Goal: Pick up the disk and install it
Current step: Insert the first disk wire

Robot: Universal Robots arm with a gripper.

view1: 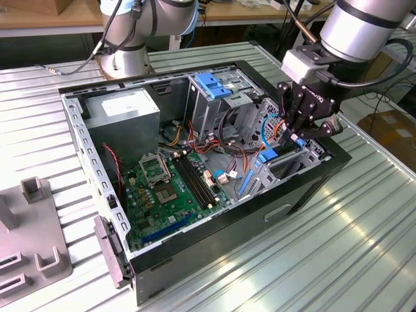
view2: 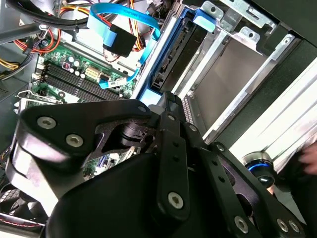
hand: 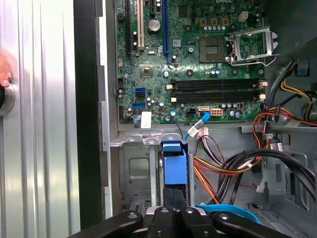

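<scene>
So here's where I'm at: my gripper (view1: pixel 294 136) hangs over the drive cage (view1: pixel 296 162), which sits at the exterior view's right end of the open computer case (view1: pixel 305 188). My fingers (hand: pixel 163 218) are shut above the disk (hand: pixel 173 171). In the first wrist view its thin dark edge runs below them, with the blue carrier end poking out past my fingertips.

The disk stands on its edge inside a slot of the silver cage. In the second wrist view its dark side and blue rail lie flat against the cage wall, with an empty metal bay just beside it. How deep it sits in the slot, I can't tell.

Around it, the green motherboard (view1: pixel 166 188) lies flat on the case floor. A light blue data cable (view2: pixel 119 29) loops over it near the cage, and red, yellow and black wires (hand: pixel 233 168) bundle up close by. The grey power supply (view1: pixel 123 114) is well apart, at the case's far corner. A blue bracket (view1: pixel 211 84) sits on top of the other drive cage. The whole case rests on a ribbed metal table (view1: pixel 351 247).
</scene>
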